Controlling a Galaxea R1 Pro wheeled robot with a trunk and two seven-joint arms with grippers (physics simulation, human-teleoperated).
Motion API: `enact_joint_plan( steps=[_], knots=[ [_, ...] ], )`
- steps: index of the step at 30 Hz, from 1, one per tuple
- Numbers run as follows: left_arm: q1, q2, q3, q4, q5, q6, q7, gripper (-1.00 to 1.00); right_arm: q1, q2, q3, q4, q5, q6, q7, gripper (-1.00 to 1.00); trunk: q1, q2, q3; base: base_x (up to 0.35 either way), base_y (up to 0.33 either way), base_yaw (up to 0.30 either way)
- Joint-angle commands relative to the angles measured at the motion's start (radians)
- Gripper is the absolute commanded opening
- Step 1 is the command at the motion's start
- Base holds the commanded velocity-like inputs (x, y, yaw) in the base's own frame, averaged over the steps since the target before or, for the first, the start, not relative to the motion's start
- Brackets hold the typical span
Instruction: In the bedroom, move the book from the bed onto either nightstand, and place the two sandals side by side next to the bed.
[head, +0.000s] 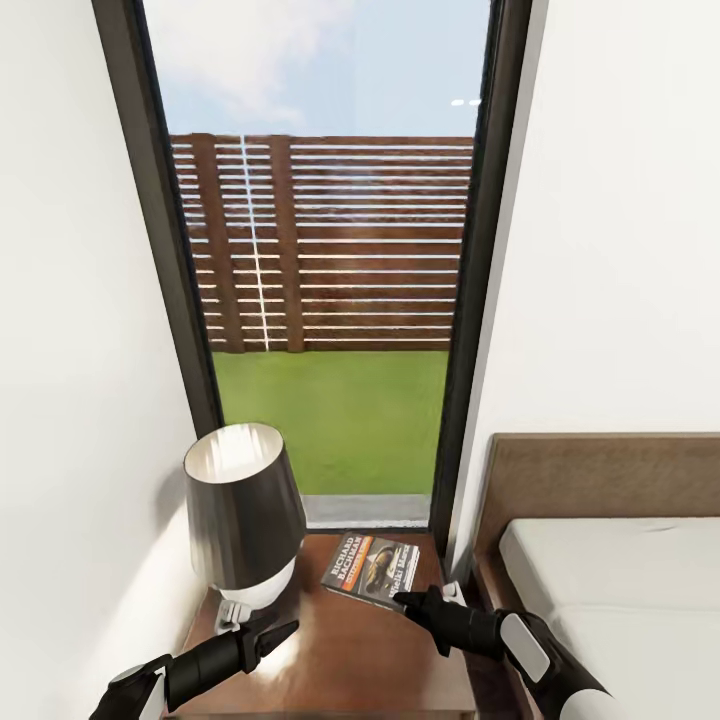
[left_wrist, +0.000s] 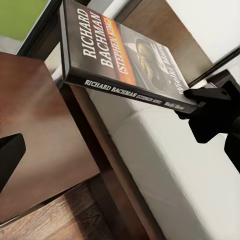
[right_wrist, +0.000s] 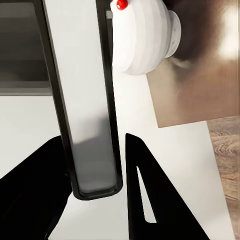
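The right gripper (head: 408, 601) is clamped on the book's (head: 371, 571) near edge, holding it low over the nightstand (head: 340, 650) beside the lamp (head: 243, 515) — cover up, reading "RICHARD BACHMAN (STEPHEN KING)". The left gripper (head: 285, 632) hangs near the lamp base — spread and holding nothing.

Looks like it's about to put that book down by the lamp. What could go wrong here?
The right gripper pinches the book only at one edge, so it might slip or tip before lying flat on the nightstand. The lamp stands close by; the left gripper beside its base could nudge it.
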Motion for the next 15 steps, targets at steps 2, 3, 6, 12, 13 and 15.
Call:
enact_joint_plan(
  steps=[2, 3, 6, 12, 13, 15],
  knots=[
    [-0.001, 0.0, 0.002, 0.0, 0.002, 0.01, -0.004, 1.0, -0.001, 0.0, -0.005, 0.001, 0.0, 0.006, 0.002, -1.0, 0.008, -0.015, -0.007, 0.0, 0.0, 0.0],
    [-0.001, 0.0, 0.002, 0.0, 0.002, 0.01, -0.004, 1.0, -0.001, 0.0, -0.005, 0.001, 0.0, 0.006, 0.001, -1.0, 0.012, -0.022, -0.011, 0.0, 0.0, 0.0],
    [-0.001, 0.0, 0.002, 0.0, 0.002, 0.01, -0.004, 1.0, -0.001, 0.0, -0.005, 0.002, 0.0, 0.005, 0.0, -1.0, 0.023, -0.043, -0.02, 0.0, 0.0, 0.0],
    [-0.001, 0.0, 0.002, 0.0, 0.002, 0.01, -0.004, 1.0, -0.001, 0.0, -0.005, 0.002, 0.0, 0.005, -0.002, -1.0, 0.046, -0.085, -0.039, 0.0, 0.0, 0.0],
    [-0.001, 0.0, 0.002, 0.0, 0.002, 0.01, -0.004, 1.0, -0.001, 0.0, -0.005, 0.002, 0.0, 0.005, -0.003, -1.0, 0.05, -0.092, -0.042, 0.0, 0.0, 0.0],
    [-0.001, 0.0, 0.002, 0.0, 0.002, 0.01, -0.004, 1.0, -0.001, 0.001, -0.005, 0.002, 0.0, 0.005, -0.004, -1.0, 0.058, -0.106, -0.048, 0.0, 0.0, 0.0]
  ],
)
